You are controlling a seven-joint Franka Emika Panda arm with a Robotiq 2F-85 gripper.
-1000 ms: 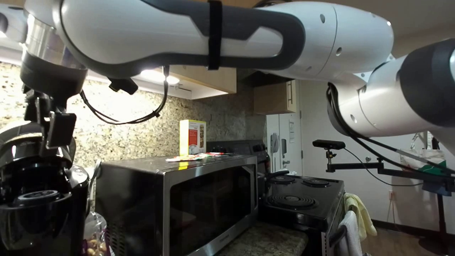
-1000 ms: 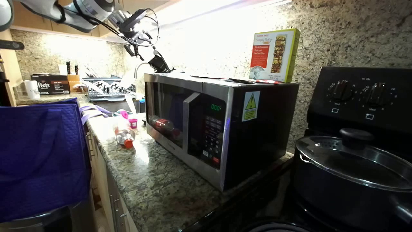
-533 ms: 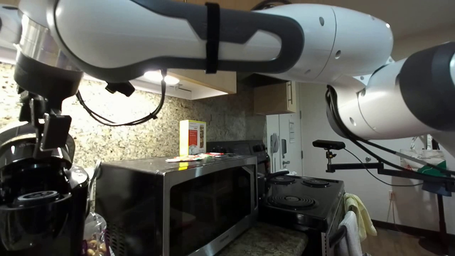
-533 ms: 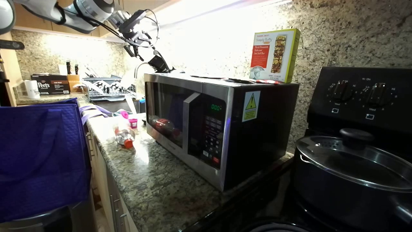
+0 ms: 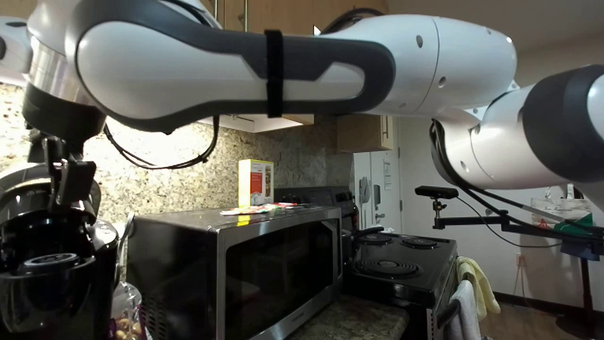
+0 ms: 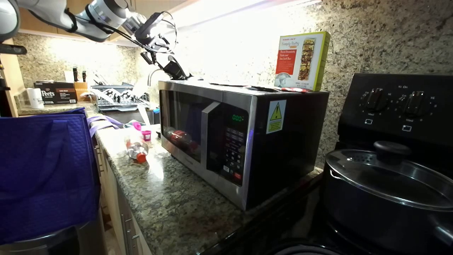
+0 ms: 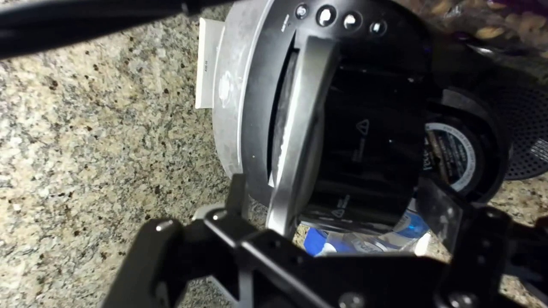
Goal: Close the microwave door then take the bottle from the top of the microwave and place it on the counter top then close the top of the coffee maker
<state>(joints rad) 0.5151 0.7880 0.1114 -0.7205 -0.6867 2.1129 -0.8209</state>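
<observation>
Dipping lower than half a second ago, the white arm [image 5: 198, 75] is spanning an exterior view from the left, baring more of the wooden cupboard [image 5: 283, 16] above it; at its left end the gripper [image 5: 67, 194] is hanging slightly lower too, overlapping the coffee maker [image 5: 52, 297] in my line of sight; whether the two are touching, I can't tell; the top of the coffee maker [image 5: 21, 189] is standing raised, as it was; further right the microwave [image 5: 172, 264] is sitting unmoved, the microwave door [image 5: 278, 274] lying flush in its front, a snack box [image 5: 255, 182] standing upright on top. Only in an exterior view am I seeing the bottle [image 6: 136, 149], clear with a reddish-orange cap [image 6: 141, 158]; it is lying on its side on the counter top [image 6: 170, 198] near the microwave's front, its reflection glinting in the microwave door; at the far right a pot [image 6: 375, 212] under a glass lid [image 6: 417, 180] is resting on the stove [image 6: 354, 120]. Only the wrist view is settling the jaws: they are standing released, spread wide apart; beyond them, going rightward, I'm making out the silver handle [image 7: 297, 137] of the raised top, a black face [image 7: 368, 158] with printed warnings, then a pod [image 7: 449, 158] sitting in the coffee maker.
</observation>
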